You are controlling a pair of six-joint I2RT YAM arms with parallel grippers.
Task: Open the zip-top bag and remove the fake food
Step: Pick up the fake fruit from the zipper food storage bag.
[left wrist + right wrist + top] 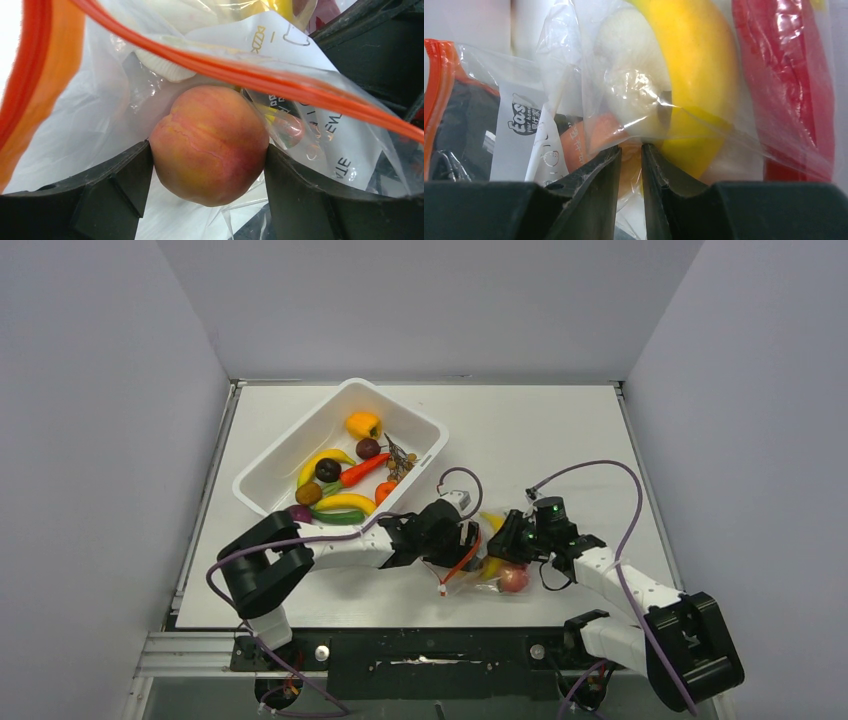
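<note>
Two containers: the white tub point(290, 440) holds toy fruits point(345, 502); the zip-top bag point(480, 575) lies near the front edge of the table point(560, 430). In the bag's open mouth the left hand point(207, 150) pinches a peach point(210, 125); the right hand point(631, 160) is slightly open at its film beside a banana point(694, 75). One label point(521, 120) reads "Easy".

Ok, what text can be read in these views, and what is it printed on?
"Easy": on the white label panel of the zip-top bag, right wrist view.
Small line beneath it and the orange characters beside it: too blurred to read.
Left wrist view: black letter fragments on the creased label, no whole word readable.
Top view: nothing readable.
</note>
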